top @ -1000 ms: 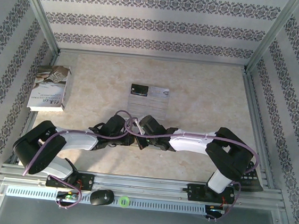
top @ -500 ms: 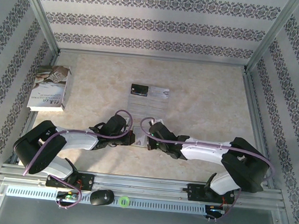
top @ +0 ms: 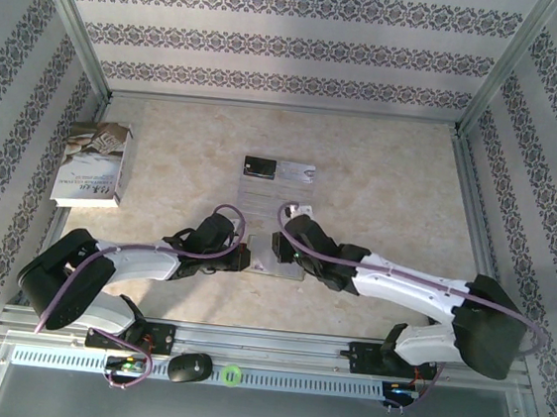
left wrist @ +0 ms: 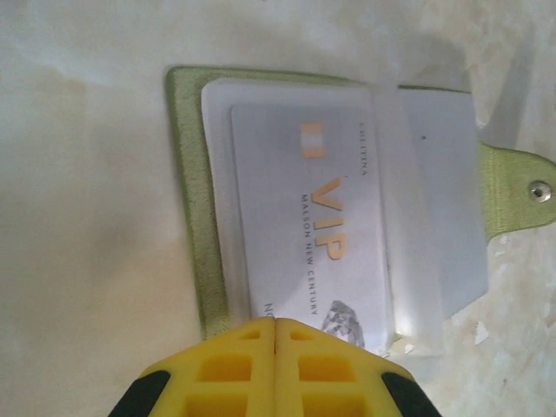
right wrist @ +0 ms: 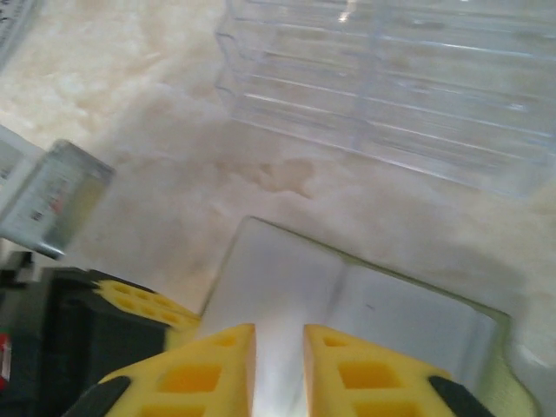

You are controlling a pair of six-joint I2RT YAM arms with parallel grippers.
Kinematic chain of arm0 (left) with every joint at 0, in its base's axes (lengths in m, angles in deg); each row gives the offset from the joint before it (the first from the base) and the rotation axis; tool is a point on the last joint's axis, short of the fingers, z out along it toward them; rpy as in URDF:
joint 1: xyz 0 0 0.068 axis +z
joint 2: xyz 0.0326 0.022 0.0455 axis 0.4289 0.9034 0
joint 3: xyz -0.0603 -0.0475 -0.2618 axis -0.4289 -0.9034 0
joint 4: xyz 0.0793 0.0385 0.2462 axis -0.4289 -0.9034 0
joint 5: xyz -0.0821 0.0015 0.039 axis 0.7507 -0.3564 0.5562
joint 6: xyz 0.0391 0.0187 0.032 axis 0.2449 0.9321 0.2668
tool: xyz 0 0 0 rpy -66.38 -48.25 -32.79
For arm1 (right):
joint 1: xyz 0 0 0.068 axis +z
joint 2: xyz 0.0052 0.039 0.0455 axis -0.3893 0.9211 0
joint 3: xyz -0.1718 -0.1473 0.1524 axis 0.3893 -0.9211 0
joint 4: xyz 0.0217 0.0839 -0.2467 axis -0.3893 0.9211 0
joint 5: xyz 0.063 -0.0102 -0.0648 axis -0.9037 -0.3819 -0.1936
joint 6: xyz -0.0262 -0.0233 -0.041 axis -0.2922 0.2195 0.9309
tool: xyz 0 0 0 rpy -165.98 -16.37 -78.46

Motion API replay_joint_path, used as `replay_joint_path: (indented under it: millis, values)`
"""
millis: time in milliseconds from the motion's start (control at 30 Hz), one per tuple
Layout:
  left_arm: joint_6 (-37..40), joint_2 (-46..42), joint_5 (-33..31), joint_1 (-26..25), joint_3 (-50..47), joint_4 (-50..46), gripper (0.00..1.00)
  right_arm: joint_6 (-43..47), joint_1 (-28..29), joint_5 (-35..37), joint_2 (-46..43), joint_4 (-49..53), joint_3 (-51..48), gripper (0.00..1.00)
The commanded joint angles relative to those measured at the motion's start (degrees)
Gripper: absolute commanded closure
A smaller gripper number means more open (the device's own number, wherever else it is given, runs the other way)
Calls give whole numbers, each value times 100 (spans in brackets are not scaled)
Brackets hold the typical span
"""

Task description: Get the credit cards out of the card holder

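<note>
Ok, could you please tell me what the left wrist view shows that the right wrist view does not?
Left wrist view: the silvery card with gold VIP print, tucked in its pocket, and the snap tab at the holder's side. Right wrist view: the clear ribbed plastic sheet beyond the holder, and the right gripper, jaws slightly apart. Both: the green-edged card holder lying open on the marble-look table.
</note>
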Motion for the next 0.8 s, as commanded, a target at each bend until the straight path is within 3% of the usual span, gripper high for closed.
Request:
replay_joint_path:
  millis: [0,133,500,767]
  values:
    - [97,-106,39,-88,4,-152,95,106,-100,-1053,602,60,417,85]
    - [125,-126,153,-76,61,-129,90,5,-113,-887,771,127,467,86]
    - [225,38,317,-266,600,-314,86,-130,-655,-348,-250,229,-362,83]
    - [274,1128,1014,-641,1441,-213,87,-212,-1120,-200,-877,308,-818,82]
